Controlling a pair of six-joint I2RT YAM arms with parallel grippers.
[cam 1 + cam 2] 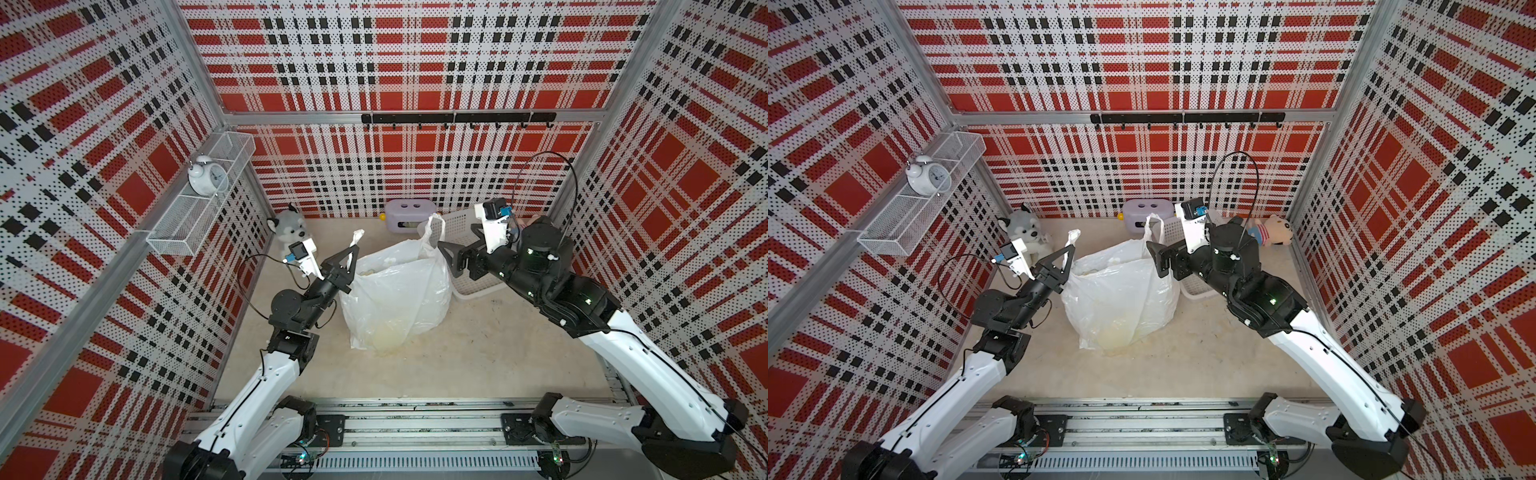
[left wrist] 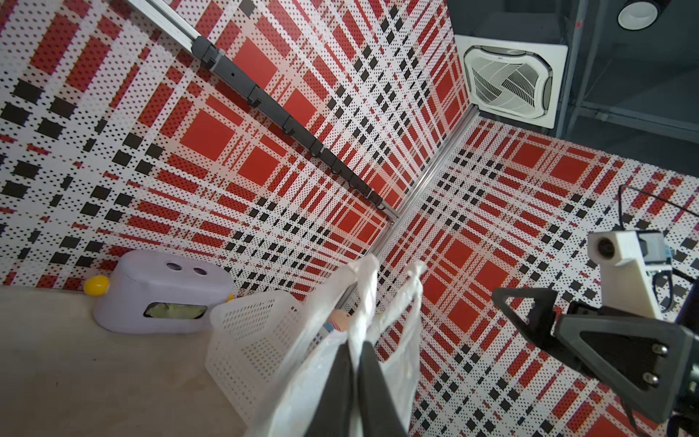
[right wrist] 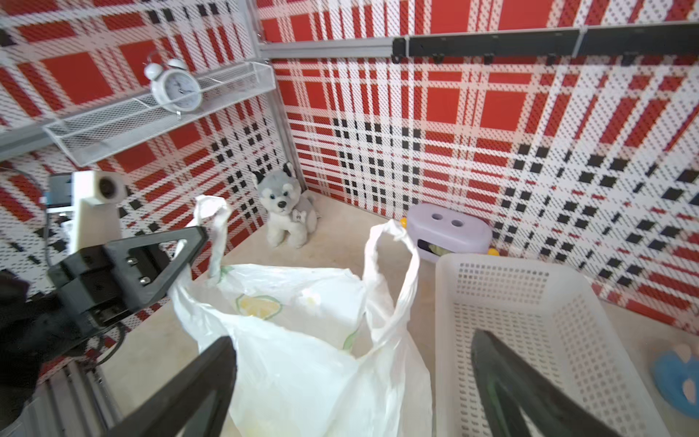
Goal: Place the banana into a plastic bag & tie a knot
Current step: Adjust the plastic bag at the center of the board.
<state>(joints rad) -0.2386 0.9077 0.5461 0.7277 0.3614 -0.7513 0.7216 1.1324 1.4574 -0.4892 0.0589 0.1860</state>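
The white translucent plastic bag [image 1: 395, 291] [image 1: 1121, 295] stands upright mid-table, lemon print showing in the right wrist view. My left gripper [image 1: 353, 249] [image 2: 355, 340] is shut on the bag's left handle [image 3: 213, 212] and holds it up. The right handle [image 1: 434, 226] [image 3: 393, 265] stands free, apart from the left one; no knot shows. My right gripper [image 1: 457, 237] [image 3: 353, 340] is open beside that handle, holding nothing, its fingers wide on either side of the bag's right shoulder. The banana is hidden; only a pale yellow patch [image 1: 386, 338] shows through the bag's base.
A white lattice basket [image 1: 469, 286] sits against the bag's right side, under my right arm. A purple box [image 1: 409, 214] stands at the back wall, a husky plush [image 1: 286, 228] back left, a bear plush [image 1: 1273, 230] back right. A wire shelf with a clock [image 1: 205, 176] juts from the left wall.
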